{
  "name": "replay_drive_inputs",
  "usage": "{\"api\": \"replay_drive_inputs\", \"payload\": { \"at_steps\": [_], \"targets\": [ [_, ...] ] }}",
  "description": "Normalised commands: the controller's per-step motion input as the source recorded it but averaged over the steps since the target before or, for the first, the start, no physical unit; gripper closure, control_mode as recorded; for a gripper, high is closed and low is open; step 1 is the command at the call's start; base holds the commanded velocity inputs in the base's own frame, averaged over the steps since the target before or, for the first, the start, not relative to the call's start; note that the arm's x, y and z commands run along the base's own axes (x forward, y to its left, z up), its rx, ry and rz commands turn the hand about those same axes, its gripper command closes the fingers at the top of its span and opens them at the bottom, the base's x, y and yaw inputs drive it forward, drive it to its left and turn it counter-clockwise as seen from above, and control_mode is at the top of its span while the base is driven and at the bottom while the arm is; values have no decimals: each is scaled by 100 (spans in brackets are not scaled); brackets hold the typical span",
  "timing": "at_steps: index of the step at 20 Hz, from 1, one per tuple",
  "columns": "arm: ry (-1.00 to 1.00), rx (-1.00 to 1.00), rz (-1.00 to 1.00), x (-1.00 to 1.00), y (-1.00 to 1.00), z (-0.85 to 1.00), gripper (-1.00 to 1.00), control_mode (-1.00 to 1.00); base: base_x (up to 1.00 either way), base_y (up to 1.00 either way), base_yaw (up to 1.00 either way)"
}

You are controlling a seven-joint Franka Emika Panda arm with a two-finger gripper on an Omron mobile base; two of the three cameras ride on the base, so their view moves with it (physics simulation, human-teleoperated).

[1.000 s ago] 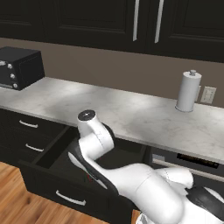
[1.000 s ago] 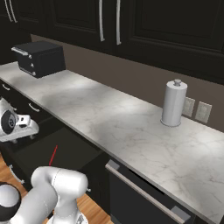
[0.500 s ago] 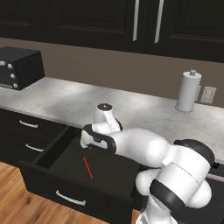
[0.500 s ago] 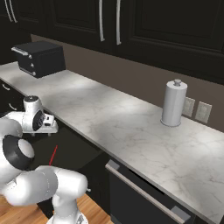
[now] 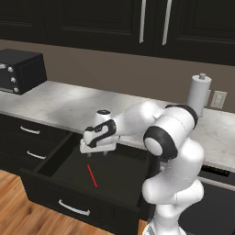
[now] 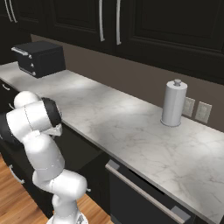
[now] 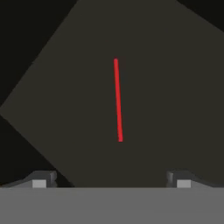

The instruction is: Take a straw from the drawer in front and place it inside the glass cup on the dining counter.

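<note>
Down on the dark floor of the drawer lies the straw, a thin red stick flat on the bottom with nothing else visible beside it; from the hand camera the straw runs nearly straight up the view, well clear of the drawer's walls. That drawer is pulled out wide, its black front carrying a slim silver bar handle at the lower edge. Just above the straw hangs the gripper, pointing downward over the opening; its two fingertips stand far apart at either side of the hand view, so the pincer is spread and holds nothing, with the straw lying apart from it, below and between the tips. Around the drawer, narrower black drawers sit to the left under the marble worktop. On that worktop a black toaster oven stands at the far left and a white paper-towel roll stands upright at the right, near a wall outlet.
</note>
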Motion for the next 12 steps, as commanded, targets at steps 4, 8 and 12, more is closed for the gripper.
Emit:
{"api": "replay_drive_inputs", "payload": {
  "at_steps": [4, 8, 12],
  "targets": [
    [17, -2, -12, 72, 37, -34, -100, -100, 0, 0, 0],
    [4, -14, -16, 44, 31, -37, -100, -100, 0, 0, 0],
    [0, -16, -16, 32, 13, -41, -100, -100, 0, 0, 0]
  ]
}}
